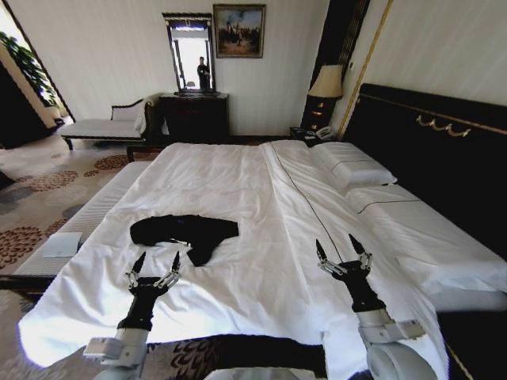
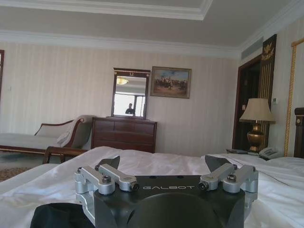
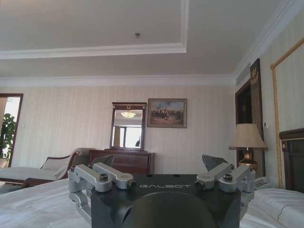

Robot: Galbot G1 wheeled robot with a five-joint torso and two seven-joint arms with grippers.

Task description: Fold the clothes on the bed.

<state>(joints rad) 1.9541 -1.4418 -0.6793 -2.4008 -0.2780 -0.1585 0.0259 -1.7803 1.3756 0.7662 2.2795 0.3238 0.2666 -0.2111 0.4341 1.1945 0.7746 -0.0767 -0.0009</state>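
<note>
The black T-shirt (image 1: 184, 233) lies bunched and partly doubled over on the white duvet (image 1: 261, 237) of the bed (image 1: 432, 150), toward the robot's left and just beyond the left gripper (image 1: 155, 264). The right gripper (image 1: 341, 247) hovers well apart from it over bare duvet. Both pairs of jaws are spread and hold nothing. The fold looks barely begun or between passes: neither gripper touches cloth. The next move likely calls for reaching an edge or sleeve and pinching it cleanly without snagging the duvet. The shirt's lettering, collar and hem are hard to make out in the crumple, and the left wrist view catches just a dark corner of it (image 2: 54, 216).
</note>
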